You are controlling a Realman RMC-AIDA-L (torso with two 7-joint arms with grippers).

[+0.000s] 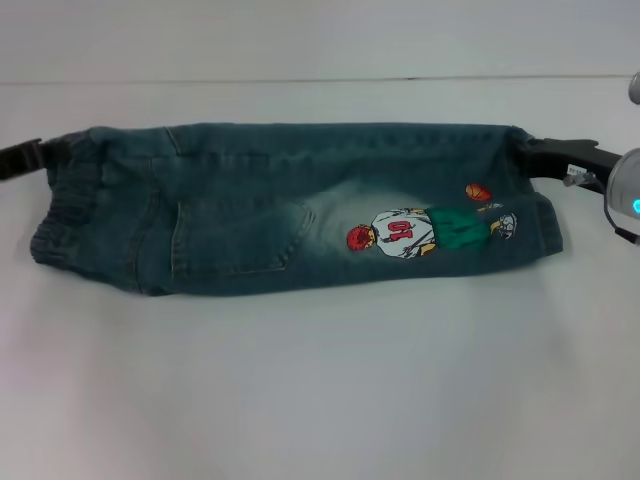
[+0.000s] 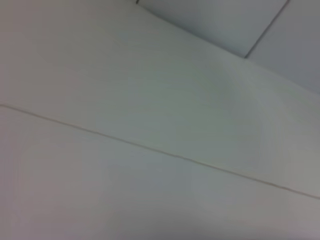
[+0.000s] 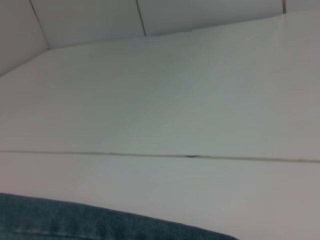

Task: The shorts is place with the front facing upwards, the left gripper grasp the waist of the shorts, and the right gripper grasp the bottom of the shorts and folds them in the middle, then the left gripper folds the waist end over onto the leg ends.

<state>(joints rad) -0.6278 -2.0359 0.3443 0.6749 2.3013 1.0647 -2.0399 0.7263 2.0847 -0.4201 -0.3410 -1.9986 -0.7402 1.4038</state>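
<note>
faded denim shorts point(image 1: 260, 215), matt white table point(image 1: 320, 380)

We're looking down from the head cam at the whole desk point(image 1: 300, 380); both wrist cams are skimming it close, the right one sharing the shorts point(image 3: 75, 222).

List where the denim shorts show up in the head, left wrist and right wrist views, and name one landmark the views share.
Head view: the shorts lie across the middle of the white table, folded lengthwise, waistband at the left.
Left wrist view: not in it; only pale surfaces crossed by a thin seam line.
Right wrist view: a strip of denim along the lower edge.
Shared landmark: the white table, in the head and right wrist views.
</note>
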